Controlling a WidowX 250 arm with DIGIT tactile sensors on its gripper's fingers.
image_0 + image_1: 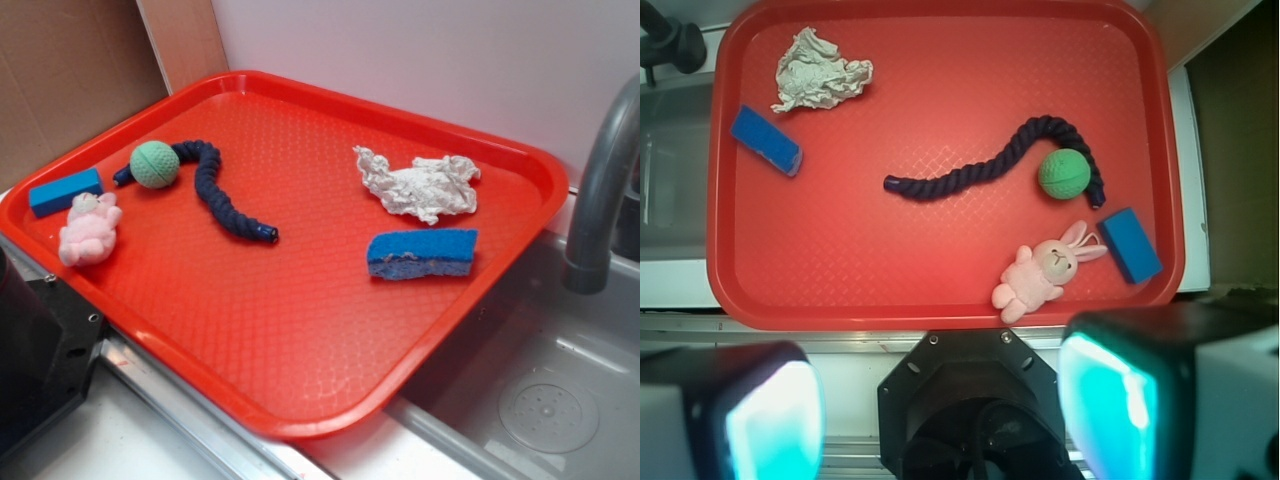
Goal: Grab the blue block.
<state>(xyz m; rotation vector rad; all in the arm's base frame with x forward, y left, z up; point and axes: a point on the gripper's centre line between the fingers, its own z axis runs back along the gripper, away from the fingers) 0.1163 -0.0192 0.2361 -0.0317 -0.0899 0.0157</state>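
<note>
Gripper: the black gripper (940, 410) is hanging wide apart, holding nothing.
Block: the small bright-blue rectangular block (1130, 244) is lying beside the pink plush bunny (1045, 271) on the red plastic tray (940, 300).

No readable text, labels, brands or numbers on anything in either view.

The blue block (65, 190) (small, smooth, bright) lies flat near the tray's corner.

The faucet (605, 190) is cut off by the edge.
</note>
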